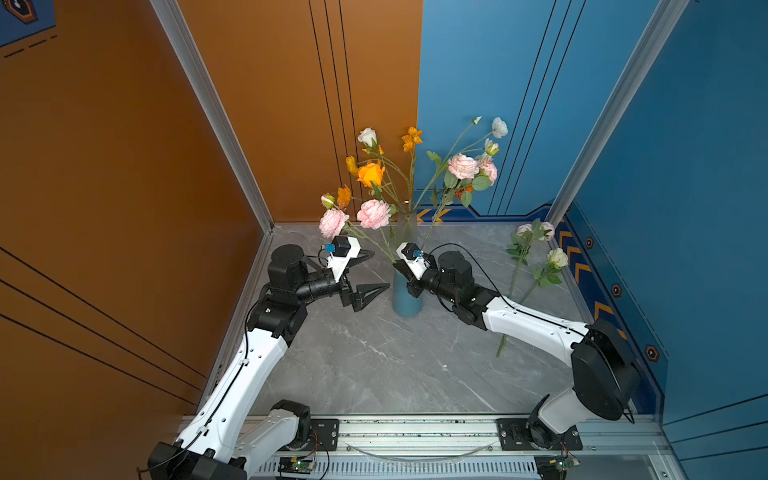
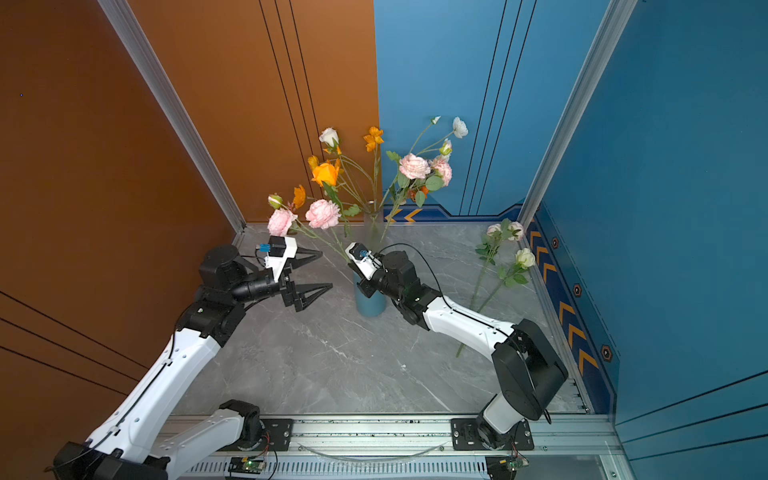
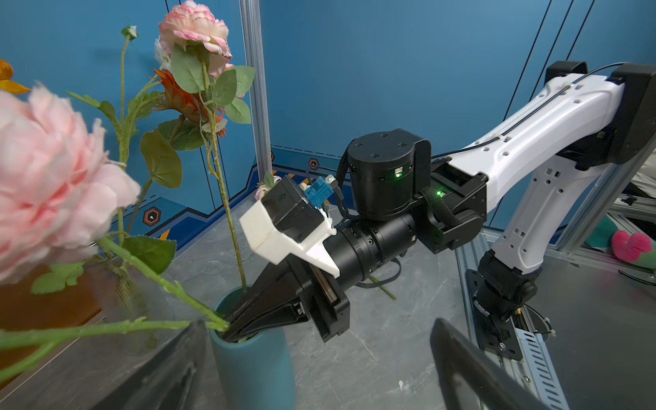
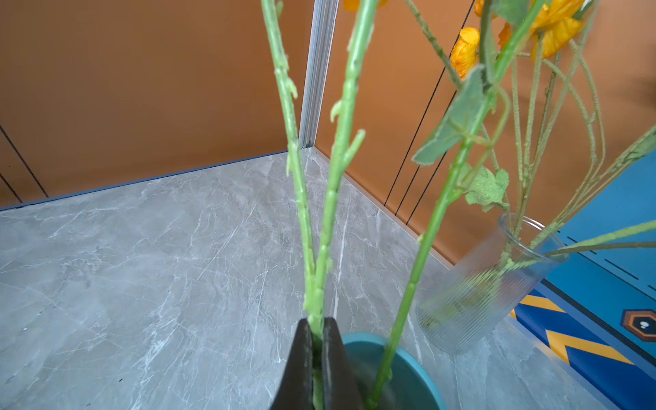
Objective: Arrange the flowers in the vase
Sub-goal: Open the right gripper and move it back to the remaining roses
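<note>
My right pincer [image 4: 317, 330] is clamped tight on a forked stem [image 4: 333, 191] right at the mouth of the blue vase [image 1: 407, 301], its 2 black tapered fingers pinching the knobbly green plastic just below the fork. In both top views that stem's long axis leans out of the vase toward the back-left corner. Its cut end is down at the mouth and its 2 ruffled pink blooms [image 1: 374, 212] are up and out over my left pincer [image 1: 380, 269]. The left pincer is spread wide and holds nothing, its triangular fingers aimed at the vase from just beside it. Another stem [image 4: 426, 241] stands in the same vase, leaning back and to the right. The vase is a smooth matte cylinder, upright on the grey marble-veined worktop [image 1: 374, 365]. Just behind it a ribbed clear glass vase [image 1: 406, 230] holds thin fuzzy stems fanning upward to orange and white blooms. Loose flowers [image 1: 536, 270] with cream blooms lie flat at the right, blooms toward the back wall, stems running under my right arm.
</note>
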Robot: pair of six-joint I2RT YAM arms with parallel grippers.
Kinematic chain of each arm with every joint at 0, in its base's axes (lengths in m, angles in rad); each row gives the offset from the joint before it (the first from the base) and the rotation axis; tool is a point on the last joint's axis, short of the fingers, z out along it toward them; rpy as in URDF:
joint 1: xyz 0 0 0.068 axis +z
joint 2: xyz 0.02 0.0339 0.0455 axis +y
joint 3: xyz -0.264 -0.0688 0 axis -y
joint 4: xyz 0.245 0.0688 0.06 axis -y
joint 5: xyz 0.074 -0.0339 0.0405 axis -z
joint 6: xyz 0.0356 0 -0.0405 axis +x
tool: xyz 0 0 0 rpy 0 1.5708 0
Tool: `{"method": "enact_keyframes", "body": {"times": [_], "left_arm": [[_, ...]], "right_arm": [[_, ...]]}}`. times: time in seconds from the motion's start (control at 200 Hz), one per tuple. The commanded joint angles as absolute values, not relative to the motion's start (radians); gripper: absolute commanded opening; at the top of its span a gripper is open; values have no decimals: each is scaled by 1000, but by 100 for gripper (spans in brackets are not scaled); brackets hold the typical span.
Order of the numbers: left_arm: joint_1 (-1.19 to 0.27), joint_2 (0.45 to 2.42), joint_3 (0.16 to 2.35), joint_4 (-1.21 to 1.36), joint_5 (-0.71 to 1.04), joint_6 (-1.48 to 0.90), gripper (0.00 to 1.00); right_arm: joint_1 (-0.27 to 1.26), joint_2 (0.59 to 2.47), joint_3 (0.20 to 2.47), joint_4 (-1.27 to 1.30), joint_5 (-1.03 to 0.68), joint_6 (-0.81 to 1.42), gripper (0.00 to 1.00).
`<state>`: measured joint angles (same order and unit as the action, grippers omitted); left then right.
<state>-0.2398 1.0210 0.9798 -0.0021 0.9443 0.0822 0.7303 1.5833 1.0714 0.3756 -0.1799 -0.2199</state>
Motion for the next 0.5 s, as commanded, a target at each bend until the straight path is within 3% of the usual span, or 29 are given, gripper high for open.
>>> {"method": "enact_keyframes", "body": {"times": [0.0,0.095,0.205,0.3,0.496], "left_arm": [[-249,1026,1004,14,972,72,98],[-247,1026,1005,14,972,72,98],[-248,1025,1004,14,974,72,98],[-249,1023,1005,14,974,72,98],[-249,1022,1005,14,976,73,98]], "right_arm": [[735,1592,1059,331,-169,-240,3],[735,1585,1052,329,-153,-239,11],[735,1570,1042,325,-142,-240,14],[735,1557,1036,320,-133,-247,27],[735,1522,1020,311,-123,-254,31]]}}
